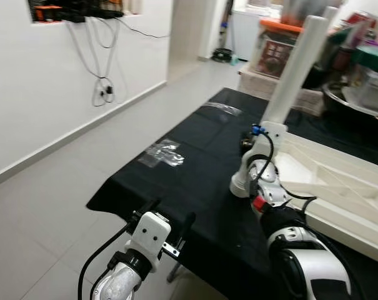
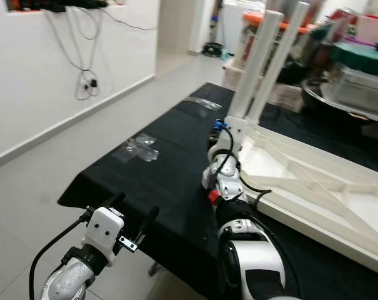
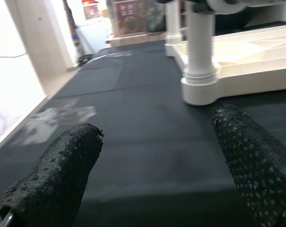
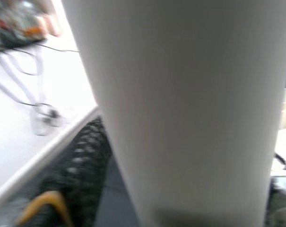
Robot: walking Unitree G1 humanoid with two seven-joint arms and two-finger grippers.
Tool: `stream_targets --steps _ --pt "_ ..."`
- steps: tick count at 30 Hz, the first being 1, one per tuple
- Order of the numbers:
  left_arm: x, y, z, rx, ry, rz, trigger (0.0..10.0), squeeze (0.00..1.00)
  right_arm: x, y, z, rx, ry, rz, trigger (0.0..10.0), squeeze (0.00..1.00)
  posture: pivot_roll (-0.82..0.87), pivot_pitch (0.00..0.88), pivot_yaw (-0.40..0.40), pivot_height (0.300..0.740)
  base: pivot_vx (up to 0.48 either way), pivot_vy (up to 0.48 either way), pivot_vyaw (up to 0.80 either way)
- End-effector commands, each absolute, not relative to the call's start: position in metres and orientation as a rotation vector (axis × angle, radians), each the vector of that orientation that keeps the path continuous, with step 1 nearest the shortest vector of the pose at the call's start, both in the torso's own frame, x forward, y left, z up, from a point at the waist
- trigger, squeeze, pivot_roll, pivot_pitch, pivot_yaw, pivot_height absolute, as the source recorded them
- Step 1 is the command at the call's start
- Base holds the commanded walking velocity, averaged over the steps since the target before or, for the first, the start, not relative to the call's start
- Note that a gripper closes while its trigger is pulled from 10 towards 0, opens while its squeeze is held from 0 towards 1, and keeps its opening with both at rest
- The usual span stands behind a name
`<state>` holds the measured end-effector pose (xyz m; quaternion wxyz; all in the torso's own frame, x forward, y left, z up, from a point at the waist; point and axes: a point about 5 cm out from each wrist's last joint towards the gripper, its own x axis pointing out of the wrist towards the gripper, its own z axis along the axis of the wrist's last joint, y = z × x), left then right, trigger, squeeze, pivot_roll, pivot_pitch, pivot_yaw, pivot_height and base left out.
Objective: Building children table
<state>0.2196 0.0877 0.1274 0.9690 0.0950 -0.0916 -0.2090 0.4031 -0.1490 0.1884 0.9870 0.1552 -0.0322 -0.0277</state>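
White children's table top [image 2: 313,181] lying upside down on the black mat [image 1: 195,162], ribbed underside facing up, sitting toward the mat's right part and running off toward the far right. Near-left corner of the top carrying an upright white leg [image 1: 295,69]; in the right eye view a second white leg [image 2: 254,62] standing farther back at the far-left corner. Right gripper [image 1: 251,140] well up the leg at that corner, wrist raised well above the table top; right wrist view showing the leg [image 4: 180,109] very close with one black finger [image 4: 81,165] alongside it, but the fingers' grip is hidden, so cannot tell if clamped or loose. Left gripper [image 1: 170,219] hovering over the mat's near edge, left of the table top and well apart from it, fingers spread apart and holding nothing; left wrist view showing both black fingers [image 3: 62,175] wide with bare mat between them and the leg base [image 3: 199,71] ahead. Clear plastic wrapper [image 1: 162,153] lying flat on the mat left of the table top, another clear piece [image 1: 220,109] farther back on the mat. Cables [image 1: 101,75] hanging down the white wall left of the mat. Cluttered boxes and containers [image 1: 282,44] standing beyond the mat's far end.
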Motion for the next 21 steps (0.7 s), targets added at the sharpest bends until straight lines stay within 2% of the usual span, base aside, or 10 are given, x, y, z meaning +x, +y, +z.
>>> stream_targets --steps 1,2,4,6,10,13,18,19,20,21 --pt "0.219 0.086 0.124 0.195 -0.170 -0.432 10.0 0.00 0.407 -0.138 0.203 0.451 -0.081 0.128 10.0 0.00 0.07 0.015 -0.138 0.740 0.000 0.000 0.00" --pt "0.219 0.086 0.124 0.195 -0.170 -0.432 10.0 0.00 0.407 -0.138 0.203 0.451 -0.081 0.128 10.0 0.00 0.07 0.015 -0.138 0.740 0.000 0.000 0.00" --pt "0.219 0.086 0.124 0.195 -0.171 -0.430 10.0 0.00 0.404 -0.133 0.215 0.544 -0.081 0.491 10.0 0.00 0.06 0.014 -0.132 0.740 0.000 0.000 0.00" --pt "0.219 0.086 0.124 0.194 -0.172 -0.429 10.0 0.00 0.399 -0.131 0.217 0.533 -0.091 0.630 10.0 0.00 0.06 0.013 -0.133 0.740 0.000 0.000 0.00" --pt "0.219 0.086 0.125 0.193 -0.171 -0.432 10.0 0.00 0.370 -0.124 0.210 0.429 -0.073 1.096 10.0 0.00 0.07 0.016 -0.136 0.740 0.000 0.000 0.00" --pt "0.219 0.086 0.124 0.194 -0.171 -0.432 10.0 0.00 0.364 -0.123 0.209 0.439 -0.057 1.207 10.0 0.00 0.07 0.014 -0.138 0.740 0.000 0.000 0.00" --pt "0.219 0.086 0.124 0.196 -0.170 -0.430 10.0 0.00 0.363 -0.119 0.207 0.428 -0.060 1.271 10.0 0.00 0.08 0.014 -0.137 0.740 0.000 0.000 0.00" --pt "0.219 0.086 0.124 0.196 -0.169 -0.431 10.0 0.00 0.364 -0.116 0.205 0.425 -0.049 1.283 6.0 0.00 0.08 0.012 -0.133 0.740 0.000 0.000 0.00" --pt "0.219 0.086 0.124 0.196 -0.169 -0.432 10.0 0.00 0.363 -0.112 0.203 0.424 -0.041 1.301 0.0 0.00 0.08 0.006 -0.136 0.740 0.000 0.000 0.00" --pt "0.219 0.087 0.123 0.196 -0.167 -0.433 10.0 0.00 0.363 -0.110 0.201 0.428 -0.026 1.310 0.0 0.00 0.08 0.007 -0.136 0.740 0.000 0.000 0.00"
